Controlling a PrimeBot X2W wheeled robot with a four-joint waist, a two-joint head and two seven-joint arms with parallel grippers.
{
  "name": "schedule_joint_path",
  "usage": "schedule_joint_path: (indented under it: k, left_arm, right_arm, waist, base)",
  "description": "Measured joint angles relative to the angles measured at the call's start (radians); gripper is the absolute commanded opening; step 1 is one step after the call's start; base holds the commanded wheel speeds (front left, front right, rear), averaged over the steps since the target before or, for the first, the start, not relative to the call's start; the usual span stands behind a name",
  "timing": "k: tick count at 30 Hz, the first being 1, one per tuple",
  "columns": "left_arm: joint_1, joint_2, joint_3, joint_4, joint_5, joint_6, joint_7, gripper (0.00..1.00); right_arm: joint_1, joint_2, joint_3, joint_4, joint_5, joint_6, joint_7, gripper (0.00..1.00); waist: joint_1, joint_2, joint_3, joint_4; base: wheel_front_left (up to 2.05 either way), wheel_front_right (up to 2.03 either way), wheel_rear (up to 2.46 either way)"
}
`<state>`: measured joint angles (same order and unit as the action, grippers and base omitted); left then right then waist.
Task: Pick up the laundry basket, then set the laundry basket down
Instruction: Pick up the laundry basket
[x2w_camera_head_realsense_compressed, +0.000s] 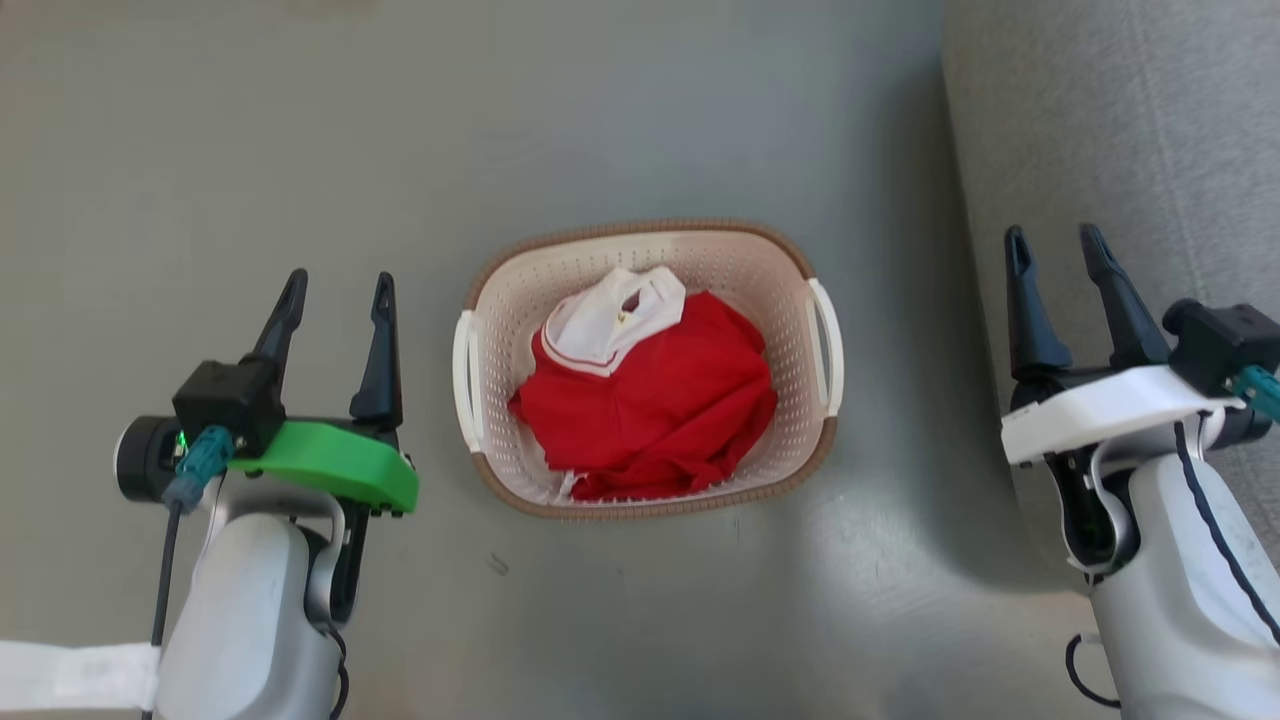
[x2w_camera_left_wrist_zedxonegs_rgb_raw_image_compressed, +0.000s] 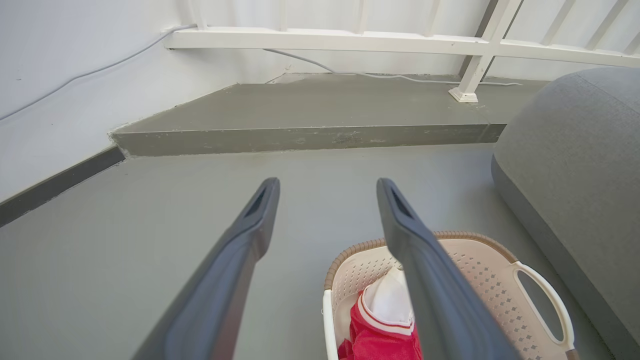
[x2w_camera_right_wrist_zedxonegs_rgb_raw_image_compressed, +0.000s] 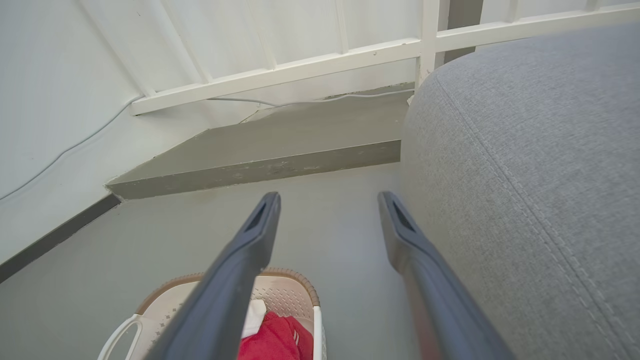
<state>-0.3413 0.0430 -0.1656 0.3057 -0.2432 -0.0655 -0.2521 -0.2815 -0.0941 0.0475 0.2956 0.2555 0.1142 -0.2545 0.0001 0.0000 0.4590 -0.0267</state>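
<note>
head view: the laundry basket (x2w_camera_head_realsense_compressed: 740, 265) stands upright on the grey floor (x2w_camera_head_realsense_compressed: 640, 120), out in the open middle but nearer the floor's right edge, where a grey upholstered cushion (x2w_camera_head_realsense_compressed: 1120, 120) begins. a red garment (x2w_camera_head_realsense_compressed: 660, 400) with a white collar (x2w_camera_head_realsense_compressed: 612, 318) is heaped inside. the left gripper (x2w_camera_head_realsense_compressed: 340, 280) hovers near the basket's left handle (x2w_camera_head_realsense_compressed: 464, 380) without touching it, spread wide and empty. the right gripper (x2w_camera_head_realsense_compressed: 1052, 235) hangs over the cushion's edge, well apart from the right handle (x2w_camera_head_realsense_compressed: 828, 345), also spread wide and holding nothing.

left wrist view: the two fingers stand wide apart over bare floor. the basket sits low, partly behind one finger. the floor's far edge is a raised step (x2w_camera_left_wrist_zedxonegs_rgb_raw_image_compressed: 310, 137) under a white railing (x2w_camera_left_wrist_zedxonegs_rgb_raw_image_compressed: 325, 40).

right wrist view: the fingers are again wide apart, with the cushion close along one side and the basket low on the other.

the pick-up looks not yet begun. the main risk is an uneven lift: the left gripper is far nearer its handle than the right, so if one side takes hold or rises first, the basket would likely tip and spill the garment. the thin handle loops could slip between long smooth fingers if caught only at the tips. the right arm may brush the cushion as it swings in and lose its line. the perforated plastic walls may flex if squeezed instead of the handles.
</note>
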Motion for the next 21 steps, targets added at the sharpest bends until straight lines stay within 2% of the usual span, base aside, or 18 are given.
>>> schedule_joint_path:
  k: [21]
  left_arm:
    - [-0.24, -0.013, -0.064, 0.281, -0.044, -0.04, 0.004, 1.0]
  right_arm:
    - [-0.256, 0.005, 0.082, 0.287, 0.01, 0.009, 0.011, 1.0]
  waist:
    - [0.0, 0.0, 0.261, 0.019]
  base:
    - [0.0, 0.0, 0.0]
